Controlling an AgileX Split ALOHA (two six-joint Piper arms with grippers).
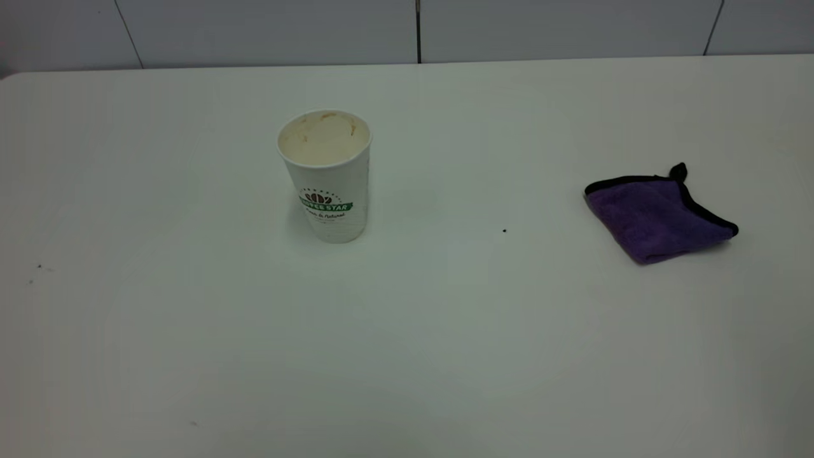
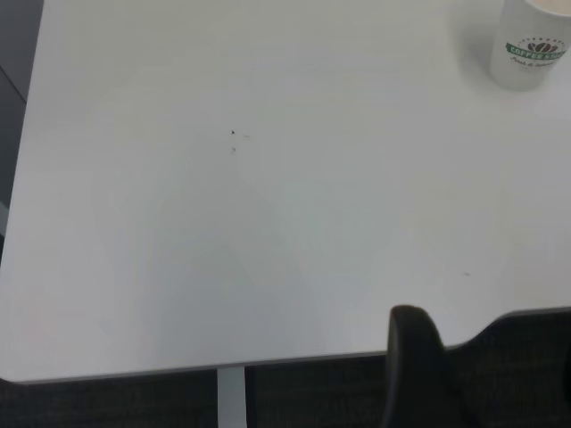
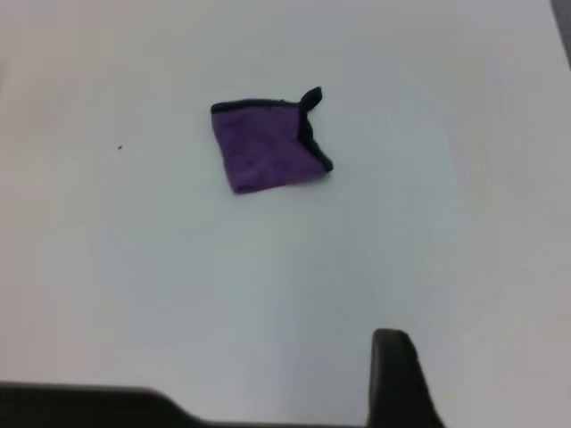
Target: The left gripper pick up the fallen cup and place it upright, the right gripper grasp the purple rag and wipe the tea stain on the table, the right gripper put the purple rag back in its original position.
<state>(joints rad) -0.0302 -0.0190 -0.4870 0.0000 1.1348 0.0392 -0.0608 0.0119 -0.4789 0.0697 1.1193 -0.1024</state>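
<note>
White paper marks the cup, which is seen upright left of centre on the table; no tea stain can be made out. Well to its right, the rag lies folded and flat. Neither gripper is seen in the exterior view; the left one is partly open, and whether the right is spread or pressed together cannot be told. The task is judged essentially done, so both arms are best kept withdrawn. Wide bare room is left between cup and rag, and toward the near edge.
</note>
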